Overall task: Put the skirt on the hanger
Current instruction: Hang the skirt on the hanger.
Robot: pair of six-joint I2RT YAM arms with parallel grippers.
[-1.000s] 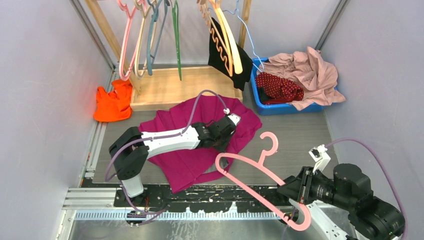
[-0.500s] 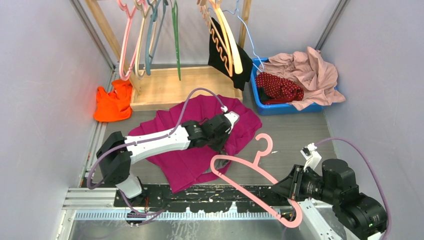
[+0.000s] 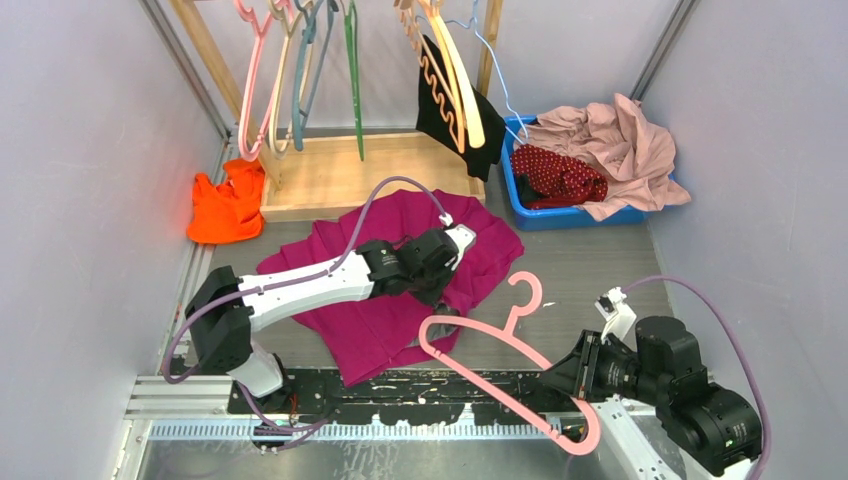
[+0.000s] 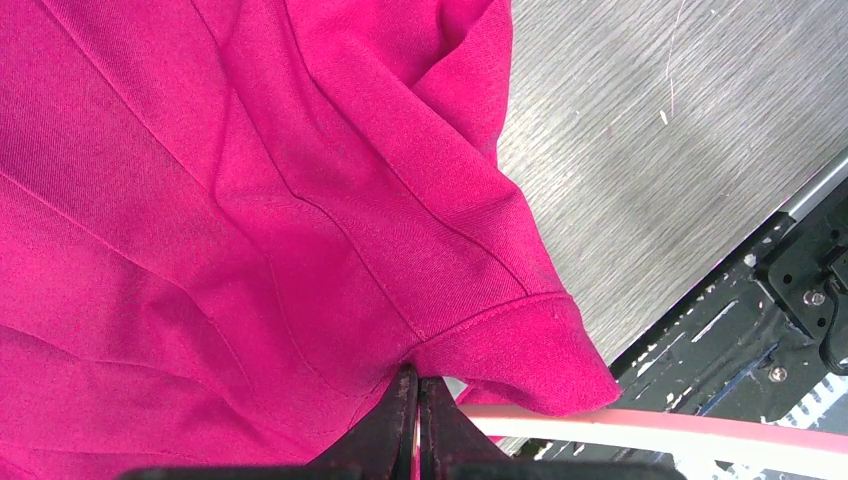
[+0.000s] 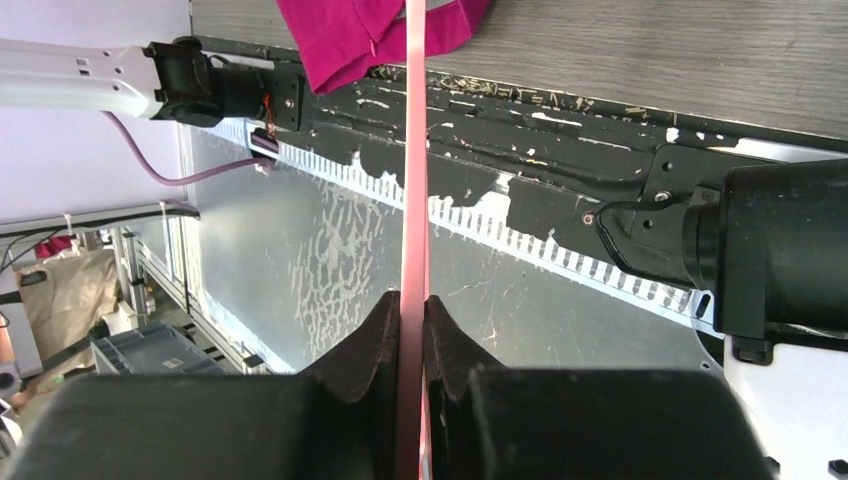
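Right pincer (image 5: 412, 320) is closed tight on one thin bar of the hanger (image 5: 414, 150), which juts out from it over the near edge of the counter (image 4: 640, 150). The hanger's far end reaches the hem of a plain magenta garment (image 4: 250, 200). Left pincer (image 4: 416, 395) is shut to a sliver there, seemingly nipping a fold at that hem just above the pink bar.

The skirt is this magenta garment, lying spread on the counter. The left pincer and the hanger's end are touching it.

The skirt looks light, soft and limp. It will likely sag and collapse wherever it is pinched. The waistband would be the firmest place to grip, but I cannot tell where it sits in the folds.

The hanger looks stiff, light and smooth, so it may swivel in a grip on one bar, especially under hanging cloth.
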